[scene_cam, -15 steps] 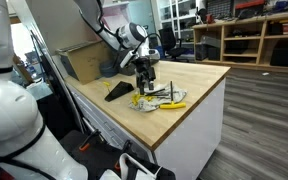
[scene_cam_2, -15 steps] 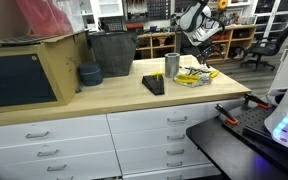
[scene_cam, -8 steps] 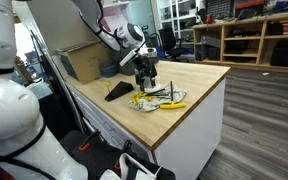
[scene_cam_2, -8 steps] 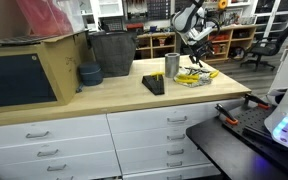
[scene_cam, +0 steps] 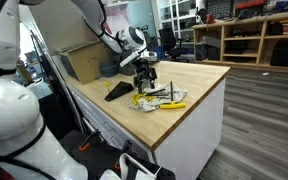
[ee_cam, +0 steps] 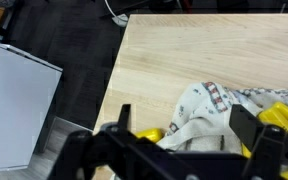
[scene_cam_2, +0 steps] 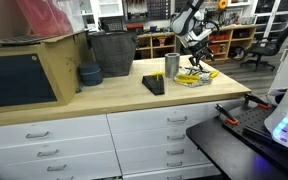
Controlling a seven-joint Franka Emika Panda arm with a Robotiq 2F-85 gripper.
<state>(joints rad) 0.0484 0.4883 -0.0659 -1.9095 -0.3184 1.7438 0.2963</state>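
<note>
In an exterior view, we see the arm reach in from the upper left of the frame and bend down at the wrist. The gripper [scene_cam: 145, 76] hangs just above a pale cloth [scene_cam: 162, 97] with yellow pieces [scene_cam: 139, 100] at mid-frame on the wooden counter [scene_cam: 199, 80]. A black object [scene_cam: 117, 92] lies just left of the cloth, and a cardboard box [scene_cam: 84, 62] stands behind it.

In an exterior view from the drawer side, we see the arm come down at the upper right, with the gripper [scene_cam_2: 196, 60] over the same heap near the counter's far right end. A metal cup [scene_cam_2: 172, 65] stands just left of the heap, and a dark bin [scene_cam_2: 112, 52] sits further left.

In the wrist view, we look down at a slant. The gripper [ee_cam: 184, 115] fills the bottom edge with its fingers [ee_cam: 124, 118] spread wide and clasping nothing. The cloth [ee_cam: 199, 105] lies between them at lower centre, apparently untouched, with yellow pieces [ee_cam: 280, 116] at the lower right.
</note>
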